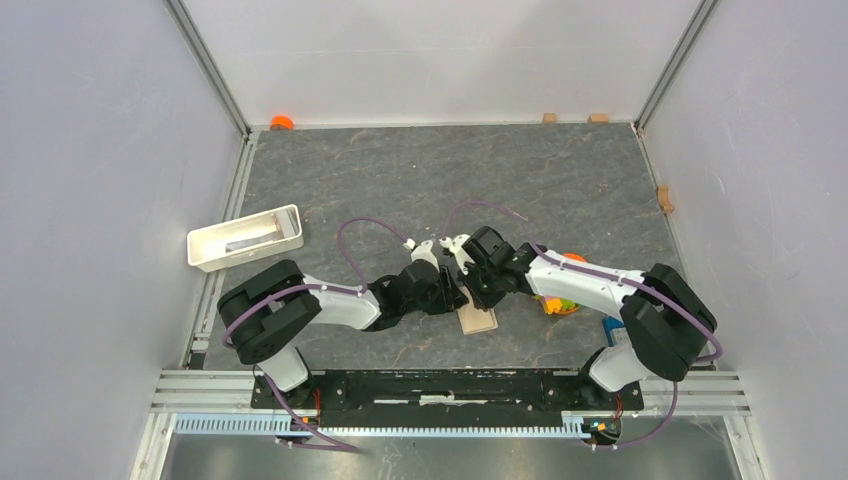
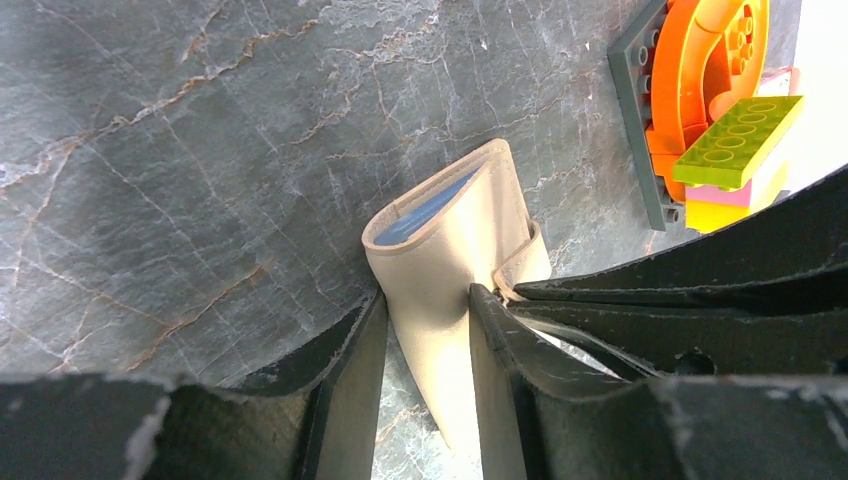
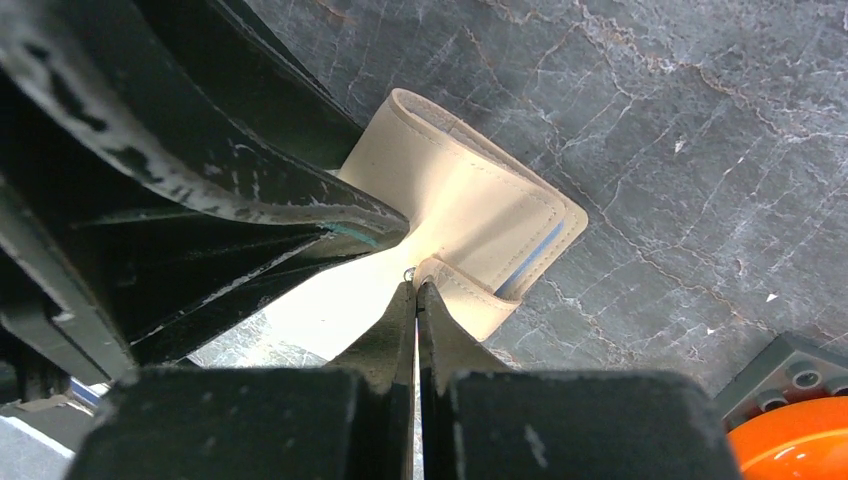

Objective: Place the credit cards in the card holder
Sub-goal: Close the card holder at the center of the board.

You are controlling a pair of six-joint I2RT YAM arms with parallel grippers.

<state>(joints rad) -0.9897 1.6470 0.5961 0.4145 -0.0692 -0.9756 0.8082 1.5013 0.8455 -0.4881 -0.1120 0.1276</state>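
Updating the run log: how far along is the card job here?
Done: unclear; a blue edge shows inside the folded card holder, card or pocket I cannot tell. In hand: left gripper is closing on the holder's body, right gripper is shut on its snap tab. Left: cannot confirm; no card is clearly in view outside it.

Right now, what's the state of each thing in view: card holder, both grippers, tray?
card holder: folded, snap tab looks unfastened, blue showing inside the fold.
left gripper: closing on the card holder's body.
right gripper: shut, pinching at the snap tab.
white tray: upright, open side up.
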